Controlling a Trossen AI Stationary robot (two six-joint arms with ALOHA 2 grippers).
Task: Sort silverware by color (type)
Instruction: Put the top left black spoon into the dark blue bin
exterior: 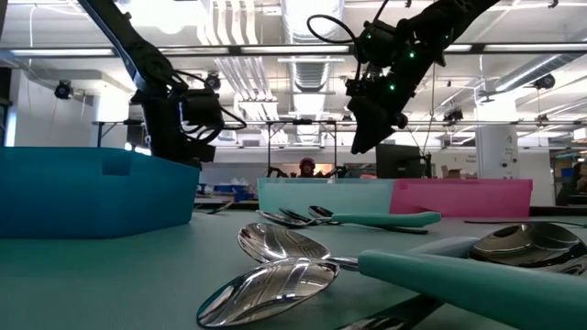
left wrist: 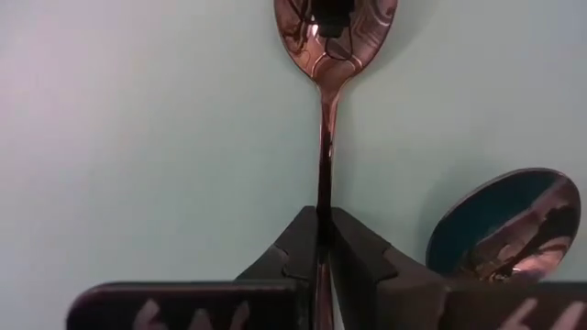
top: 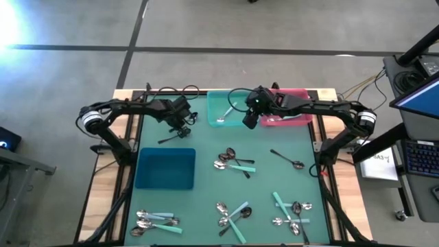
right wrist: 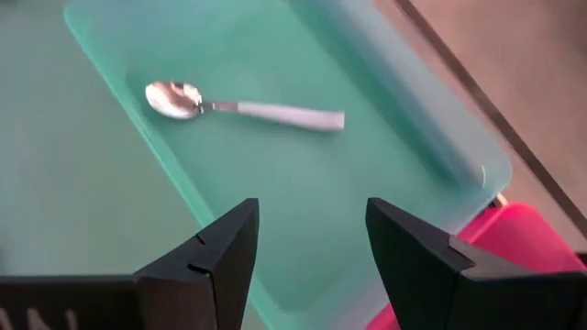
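Your left claw is clenched on a dark spoon lying on the table beside the blue bin; lift it straight before you swing. Your right claw, released, hovers over the teal bin, where one pale-handled spoon lies.

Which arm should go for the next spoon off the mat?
Probably the right. The right gripper is open and empty over the teal bin. The left gripper is shut on a dark spoon, so it's occupied.
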